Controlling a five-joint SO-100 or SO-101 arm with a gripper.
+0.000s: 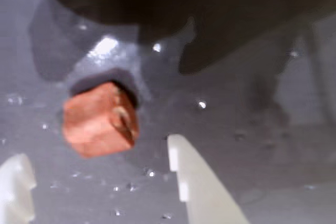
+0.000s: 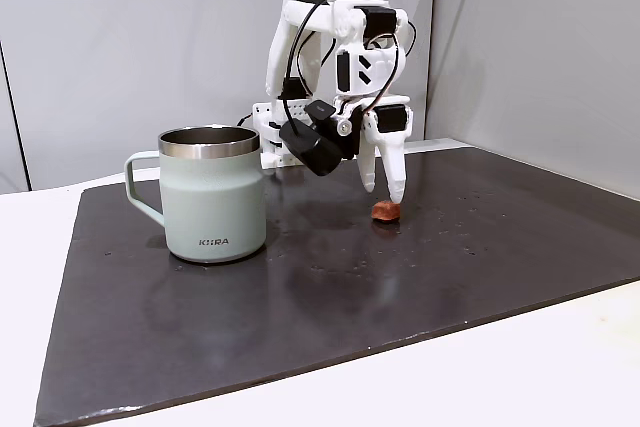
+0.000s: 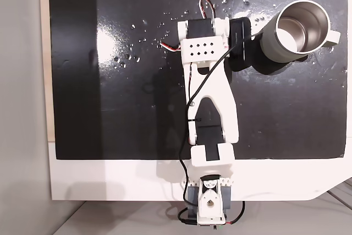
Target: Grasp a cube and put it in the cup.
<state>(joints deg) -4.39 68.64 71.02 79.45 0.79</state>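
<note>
Up close in the wrist view, the two white fingertips (image 1: 197, 182) poke in from the bottom edge, spread well apart with nothing pinched between them, so the gripper (image 1: 100, 182) is open. Just past them the cube (image 1: 100, 119) sits on the dark mat (image 1: 236, 129), a little reddish-brown block with rounded corners, lying between the two tips' lines but further out and about midway, not touching either. It's a bit blurry, and there's a big dark shadow across the top of that view. From the side fixed view the gripper (image 2: 383, 187) hangs pointing down right above the cube (image 2: 385, 211), with the tips just short of the mat (image 2: 480, 247) and the cube near the right finger. The cup (image 2: 214, 195) stands upright well off to the left in that view, handle facing left, dark lettering low on its side, nothing visible inside from here. In the top-down fixed view the arm (image 3: 209, 86) stretches across the mat (image 3: 110, 81) and the cup (image 3: 297, 31) sits off to the upper right, its steel inside looking bare.
</note>
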